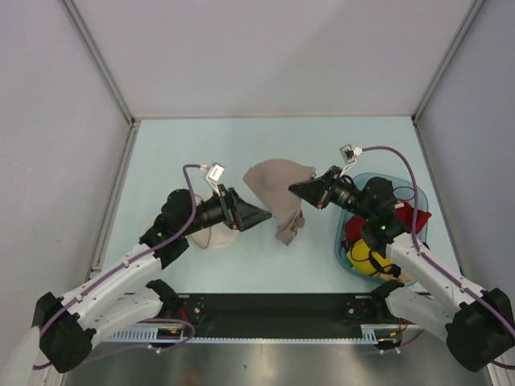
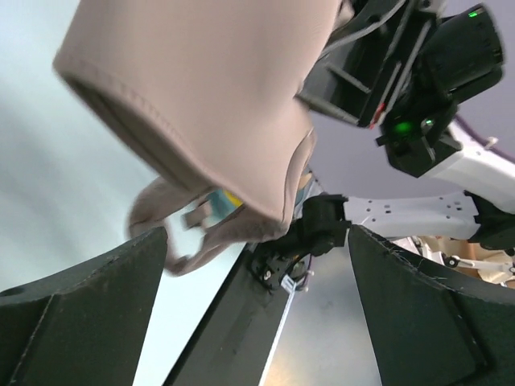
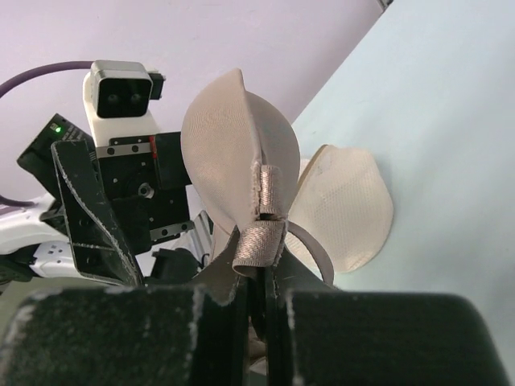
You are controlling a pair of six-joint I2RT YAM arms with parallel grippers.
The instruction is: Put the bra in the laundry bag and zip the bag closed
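The taupe bra [image 1: 273, 186] hangs above the table's middle, and my right gripper [image 1: 294, 190] is shut on its edge. In the right wrist view the jaws [image 3: 261, 269] pinch a strap loop, with one cup [image 3: 229, 153] standing up above them. The cream mesh laundry bag [image 1: 211, 239] lies on the table under my left wrist; it also shows as a bag [image 3: 350, 209] beyond the bra. My left gripper [image 1: 264, 215] is open just left of the hanging bra. Its dark fingers [image 2: 80, 314] stand wide apart below the bra [image 2: 201, 96], holding nothing.
A translucent teal basket [image 1: 412, 191] sits at the right under my right arm. It holds a red garment [image 1: 416, 217] and a yellow-and-black one [image 1: 362, 257]. Grey walls close in the table at the back and both sides.
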